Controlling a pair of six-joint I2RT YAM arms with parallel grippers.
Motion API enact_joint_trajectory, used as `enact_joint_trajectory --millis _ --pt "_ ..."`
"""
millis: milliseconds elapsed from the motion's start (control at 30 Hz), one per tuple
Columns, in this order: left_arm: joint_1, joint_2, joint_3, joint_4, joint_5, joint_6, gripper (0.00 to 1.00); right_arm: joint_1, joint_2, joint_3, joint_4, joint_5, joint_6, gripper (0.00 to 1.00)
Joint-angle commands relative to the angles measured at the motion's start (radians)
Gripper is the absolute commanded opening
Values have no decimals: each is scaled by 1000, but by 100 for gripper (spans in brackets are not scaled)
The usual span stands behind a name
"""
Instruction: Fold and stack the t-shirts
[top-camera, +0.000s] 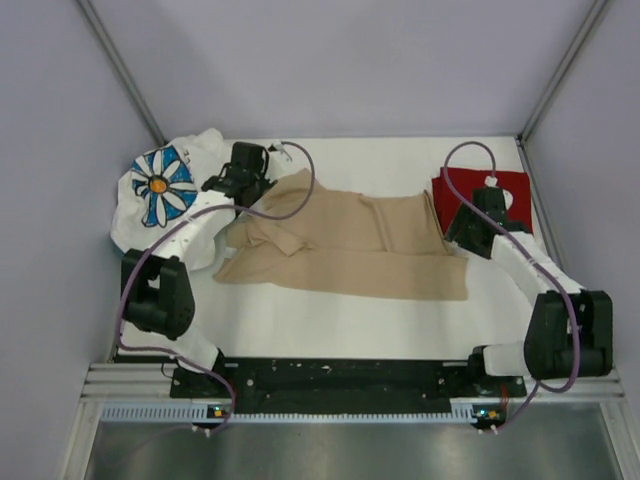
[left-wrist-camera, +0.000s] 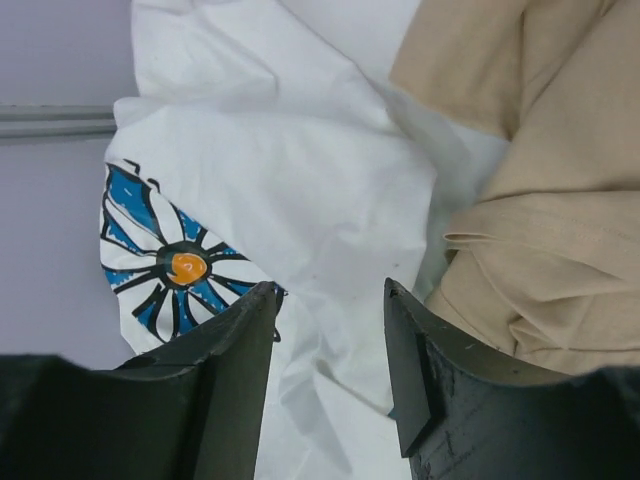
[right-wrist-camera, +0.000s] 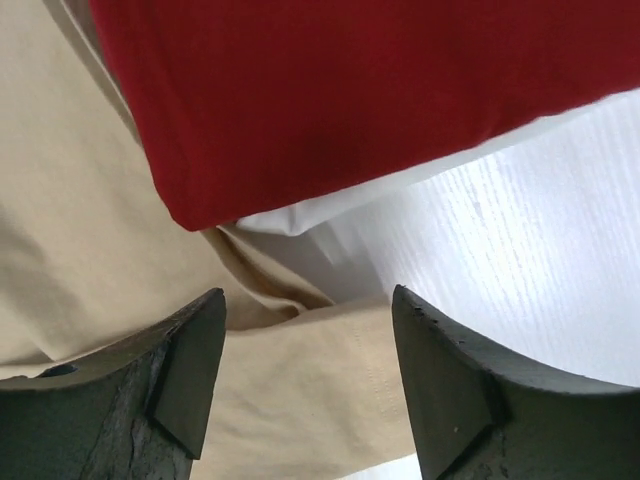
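Observation:
The tan t-shirt lies spread and rumpled across the middle of the table. The white daisy-print t-shirt is bunched at the far left. The dark red t-shirt lies folded at the far right. My left gripper is open and empty above the white shirt, next to the tan shirt's left edge. My right gripper is open and empty above the tan shirt's right hem, just short of the red shirt.
The white table has grey walls on both sides and at the back. A metal rail with the arm bases runs along the near edge. Purple cables loop over both arms.

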Motion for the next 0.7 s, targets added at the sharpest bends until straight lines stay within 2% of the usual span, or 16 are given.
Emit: enact_joint_trajectory --millis 0,67,167,233,300,433,667 --pt "7 -163 -42 -41 113 -7 52 -57 -166 -86 -22 16 106 68" --pt "7 -228 -105 -126 249 51 45 -55 -253 -132 -59 45 156 70" --pt "7 -338 -264 -207 399 210 45 -55 -362 -209 -120 39 270 77" --pt "11 -390 -365 -230 425 310 60 -55 -422 -268 -128 1 326 77" --pt "22 -413 -442 -201 413 355 69 -55 -456 -322 -128 -42 395 75" --pt "82 -372 -482 -145 405 398 70 -55 -446 -396 -122 -73 511 67" --pt "111 -207 -486 -176 448 430 69 -55 -323 -402 -76 -81 535 62"
